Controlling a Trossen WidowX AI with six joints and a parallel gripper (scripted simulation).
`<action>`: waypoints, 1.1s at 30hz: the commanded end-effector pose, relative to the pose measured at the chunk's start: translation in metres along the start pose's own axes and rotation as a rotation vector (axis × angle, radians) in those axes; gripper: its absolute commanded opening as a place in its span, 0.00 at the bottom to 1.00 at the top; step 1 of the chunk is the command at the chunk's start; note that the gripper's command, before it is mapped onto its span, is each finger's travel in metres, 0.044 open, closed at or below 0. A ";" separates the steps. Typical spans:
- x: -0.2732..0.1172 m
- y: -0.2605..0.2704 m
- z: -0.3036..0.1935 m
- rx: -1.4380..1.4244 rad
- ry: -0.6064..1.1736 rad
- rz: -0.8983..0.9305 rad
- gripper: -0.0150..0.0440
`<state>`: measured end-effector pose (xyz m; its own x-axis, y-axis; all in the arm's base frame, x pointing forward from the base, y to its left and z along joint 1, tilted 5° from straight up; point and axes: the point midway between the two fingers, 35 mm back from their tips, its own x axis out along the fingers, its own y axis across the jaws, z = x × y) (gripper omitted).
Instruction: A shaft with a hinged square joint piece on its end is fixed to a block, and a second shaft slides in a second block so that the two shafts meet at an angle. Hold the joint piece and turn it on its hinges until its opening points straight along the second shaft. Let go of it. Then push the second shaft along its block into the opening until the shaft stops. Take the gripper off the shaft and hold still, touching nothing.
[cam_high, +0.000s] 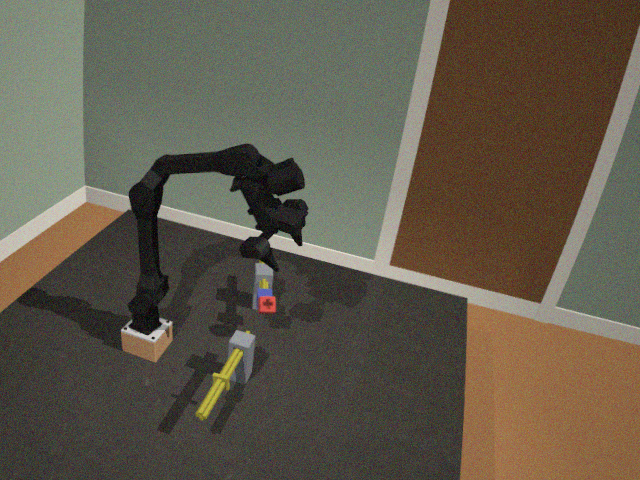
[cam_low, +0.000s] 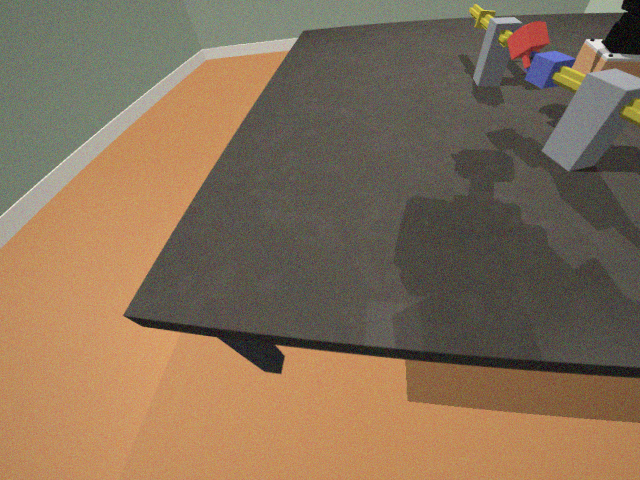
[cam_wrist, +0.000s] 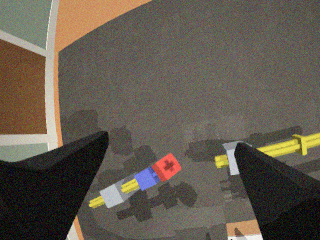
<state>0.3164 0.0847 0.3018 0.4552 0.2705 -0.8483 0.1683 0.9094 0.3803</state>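
Red piece (cam_low: 529, 39) beside blue cube (cam_low: 549, 69).

My wrist view peers between my pincer's fingers; all three share the worktop (cam_high: 361, 403) (cam_low: 310, 206) (cam_wrist: 210, 65).

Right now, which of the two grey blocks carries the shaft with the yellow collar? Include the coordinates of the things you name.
The block (cam_high: 241, 338) (cam_low: 488, 56) (cam_wrist: 233, 159) farther from the red piece's blue neighbour (cam_high: 264, 292) (cam_low: 542, 72) (cam_wrist: 146, 179).
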 end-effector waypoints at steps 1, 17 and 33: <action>0.019 -0.005 -0.008 -0.059 0.077 -0.052 1.00; 0.088 -0.025 -0.056 -0.351 0.458 -0.237 1.00; 0.092 -0.026 -0.059 -0.719 0.493 -0.189 1.00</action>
<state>0.3026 0.1049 0.1934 0.0131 0.0600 -0.9981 -0.3968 0.9165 0.0499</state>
